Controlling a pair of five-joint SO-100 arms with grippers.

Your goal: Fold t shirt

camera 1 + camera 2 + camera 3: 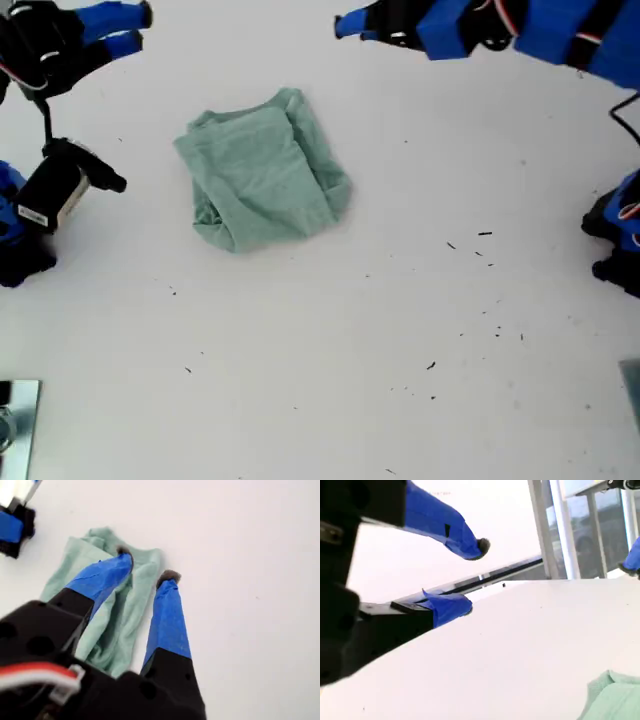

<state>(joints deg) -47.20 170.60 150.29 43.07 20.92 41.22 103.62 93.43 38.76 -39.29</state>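
The t shirt (265, 170) lies on the white table as a rough, rumpled pale green square, a little toward the exterior view's left of the middle. My first gripper (345, 25) hangs at the far edge, on the exterior view's right of the cloth. It is open and holds nothing. In the first wrist view its blue-taped fingers (167, 615) spread above one edge of the t shirt (137, 595). My second gripper (140, 28) is open at the exterior view's far left, away from the cloth. A corner of the t shirt (612, 700) shows past my second gripper (472, 576).
The white table (330, 350) carries small dark specks toward the exterior view's right. A metal object (18, 425) sits at that view's lower left corner. Arm bases stand at its left edge (20, 250) and right edge (615, 235). A black camera module (55, 190) hangs beside the left base.
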